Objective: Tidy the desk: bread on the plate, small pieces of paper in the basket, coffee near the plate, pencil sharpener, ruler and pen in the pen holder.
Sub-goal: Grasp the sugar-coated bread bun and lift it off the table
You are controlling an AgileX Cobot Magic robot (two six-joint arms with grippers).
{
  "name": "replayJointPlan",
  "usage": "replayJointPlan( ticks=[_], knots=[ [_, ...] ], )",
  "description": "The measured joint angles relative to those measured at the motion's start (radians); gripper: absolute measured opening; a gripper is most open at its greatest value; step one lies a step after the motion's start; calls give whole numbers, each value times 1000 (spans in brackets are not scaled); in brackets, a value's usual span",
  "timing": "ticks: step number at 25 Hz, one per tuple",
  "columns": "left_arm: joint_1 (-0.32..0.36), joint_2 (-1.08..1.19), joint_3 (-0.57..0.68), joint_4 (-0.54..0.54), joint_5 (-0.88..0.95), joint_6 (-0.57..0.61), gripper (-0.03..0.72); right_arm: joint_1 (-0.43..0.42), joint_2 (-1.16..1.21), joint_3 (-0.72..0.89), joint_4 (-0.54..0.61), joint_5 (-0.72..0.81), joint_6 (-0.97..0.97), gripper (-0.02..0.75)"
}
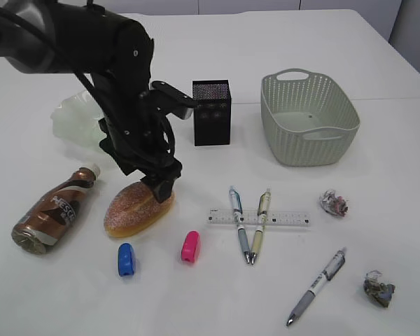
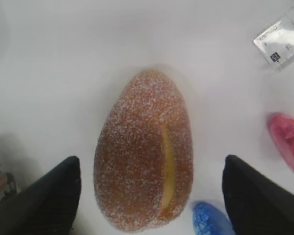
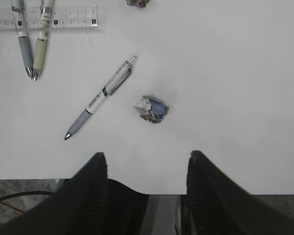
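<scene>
- The left gripper [image 2: 149, 196] is hanging low over the oval golden-brown sugar-crusted bread [image 1: 138, 208] at the lower left of the exterior frame, its fingers [image 2: 49, 198] standing wide, one on each side of the bun and not touching it.
- The bread is lying on the plain white worktop [image 1: 378, 161], not on the pale green ruffled glass plate [image 1: 73, 120], which is sitting in the upper left, partly hidden behind the black arm.
- The brown plastic coffee bottle with the white cap [image 1: 52, 210] is lying on its side just left of the bread.
- Two pencil sharpeners are resting just below the bread: one blue [image 1: 126, 260] and one pink [image 1: 190, 246], both crowding the fingers in the left wrist view.
- The square black mesh pen holder [image 1: 211, 112] is standing upright at upper centre, with the grey-green perforated plastic basket [image 1: 308, 119] to its right; I cannot tell what either one is holding.
- Three pens are lying out: two [image 1: 238, 222] [image 1: 261, 224] crossing the clear plastic ruler [image 1: 259, 218] at centre, and a third [image 1: 317, 285] lying apart at the lower right.
- Two crumpled paper scraps are sitting at the right, one [image 1: 333, 203] above the other [image 1: 379, 288].
- The right gripper [image 3: 147, 164] is hovering at the worktop's near edge with fingers [image 3: 95, 171] partly apart, holding nothing.
</scene>
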Motion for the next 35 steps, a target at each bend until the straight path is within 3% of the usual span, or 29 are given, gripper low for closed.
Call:
replayJointPlan(
  ticks=[22, 24, 31, 35],
  knots=[
    [0, 134, -2, 46, -25, 0, 652, 0, 0, 0, 0, 9, -2, 414],
    [0, 134, -2, 46, -25, -7, 602, 0, 0, 0, 0, 9, -2, 414],
    [0, 134, -7, 51, -8, -34, 253, 0, 0, 0, 0, 9, -2, 414],
    [0, 134, -10, 53, 10, -38, 209, 0, 0, 0, 0, 9, -2, 414]
  ],
)
